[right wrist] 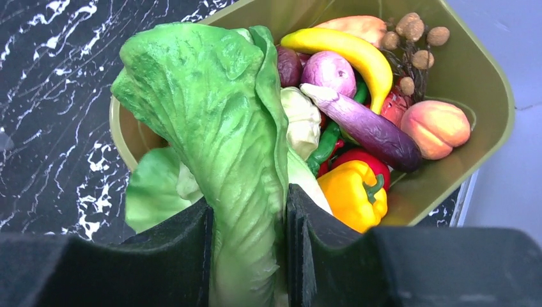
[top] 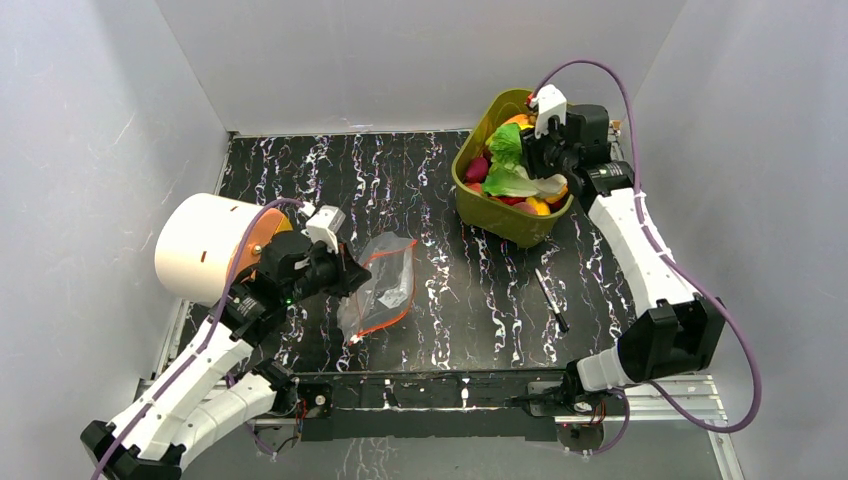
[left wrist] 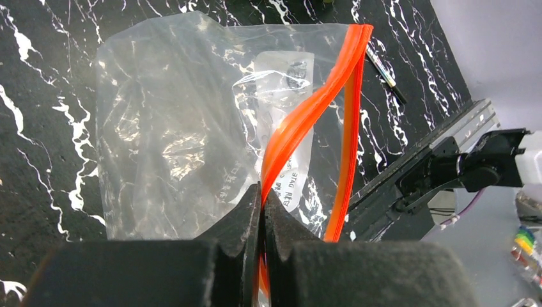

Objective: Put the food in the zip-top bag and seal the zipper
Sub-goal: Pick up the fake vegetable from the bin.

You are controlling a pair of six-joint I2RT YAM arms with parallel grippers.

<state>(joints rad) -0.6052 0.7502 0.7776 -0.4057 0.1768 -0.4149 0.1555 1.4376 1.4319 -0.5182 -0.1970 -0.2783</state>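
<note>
The zip-top bag hangs crinkled and clear over the black marbled table, with nothing visible inside it. My left gripper is shut on one lip of the orange-red zipper, and the other lip stands apart, so the mouth gapes. The food sits in the olive-green tub: a yellow pepper, a purple eggplant, a banana and others. Over the tub, my right gripper is shut on the stem of a green lettuce. The slider tab does not show.
A white cylinder stands at the table's left edge beside my left arm. A black pen lies between the bag and my right arm's base. The tub stands at the back right near the wall.
</note>
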